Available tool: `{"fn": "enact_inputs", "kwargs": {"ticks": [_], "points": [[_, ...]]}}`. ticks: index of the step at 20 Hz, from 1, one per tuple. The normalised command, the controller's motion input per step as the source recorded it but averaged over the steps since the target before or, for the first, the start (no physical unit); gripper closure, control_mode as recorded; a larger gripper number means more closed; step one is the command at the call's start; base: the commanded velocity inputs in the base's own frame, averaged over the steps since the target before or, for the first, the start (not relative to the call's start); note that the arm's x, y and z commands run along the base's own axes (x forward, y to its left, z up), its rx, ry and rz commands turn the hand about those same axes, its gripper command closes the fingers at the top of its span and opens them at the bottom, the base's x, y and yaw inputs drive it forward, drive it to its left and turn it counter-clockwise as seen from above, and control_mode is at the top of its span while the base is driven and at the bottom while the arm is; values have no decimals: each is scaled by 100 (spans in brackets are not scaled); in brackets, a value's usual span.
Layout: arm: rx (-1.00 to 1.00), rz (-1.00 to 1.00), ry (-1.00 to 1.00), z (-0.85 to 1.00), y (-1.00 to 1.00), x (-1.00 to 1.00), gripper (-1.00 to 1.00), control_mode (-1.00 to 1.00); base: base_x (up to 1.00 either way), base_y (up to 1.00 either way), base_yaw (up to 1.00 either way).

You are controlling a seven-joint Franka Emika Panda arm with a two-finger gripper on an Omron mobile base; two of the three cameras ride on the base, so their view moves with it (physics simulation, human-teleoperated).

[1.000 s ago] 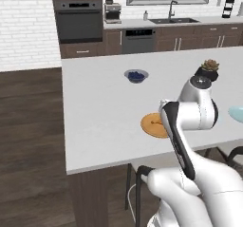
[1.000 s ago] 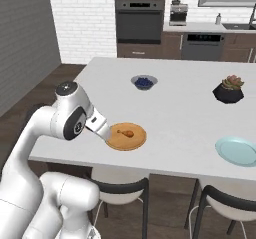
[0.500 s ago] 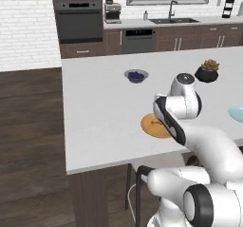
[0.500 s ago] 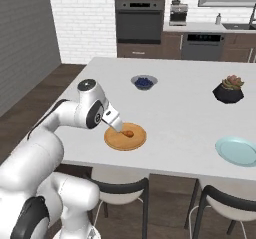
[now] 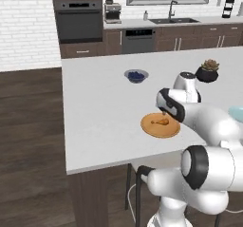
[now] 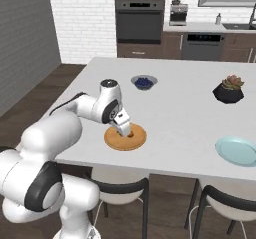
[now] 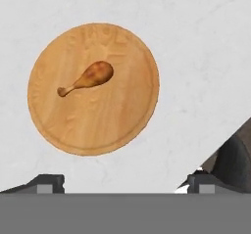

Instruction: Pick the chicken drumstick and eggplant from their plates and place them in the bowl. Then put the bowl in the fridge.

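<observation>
The golden chicken drumstick (image 7: 88, 79) lies on the tan wooden plate (image 7: 98, 125), thick end toward the plate's middle. It also shows in the left base view as the drumstick (image 5: 161, 122) on its plate (image 5: 160, 130). My gripper (image 7: 125, 184) hangs above the plate's near rim, open and holding nothing, fingertips (image 7: 47, 182) set wide apart. From the right, the gripper (image 6: 124, 128) covers part of the wooden plate (image 6: 131, 142). The pale teal plate (image 6: 236, 150) sits at the counter's right front with nothing visible on it. The eggplant, black bowl and fridge are out of view.
A small grey bowl of blueberries (image 6: 144, 82) stands behind the wooden plate. A black faceted plant pot (image 6: 230, 89) sits at the back right. The white counter (image 5: 99, 112) ends just in front of the plate, with stools (image 6: 120, 193) below.
The arm has swung out from the counter's front edge, and the gripper has come over the wooden plate and turned to point down at it.
</observation>
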Motion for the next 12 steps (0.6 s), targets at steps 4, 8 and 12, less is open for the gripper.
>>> {"fn": "enact_inputs", "kwargs": {"ticks": [4, 8, 12], "points": [[0, -12, 0, -46, 0, 43, -100, -100, 0, 0, 0], [0, -10, 0, -36, 0, 64, -100, -100, 0, 0, 0], [0, -6, 2, -29, -1, 70, -100, -100, 0, 0, 0]]}}
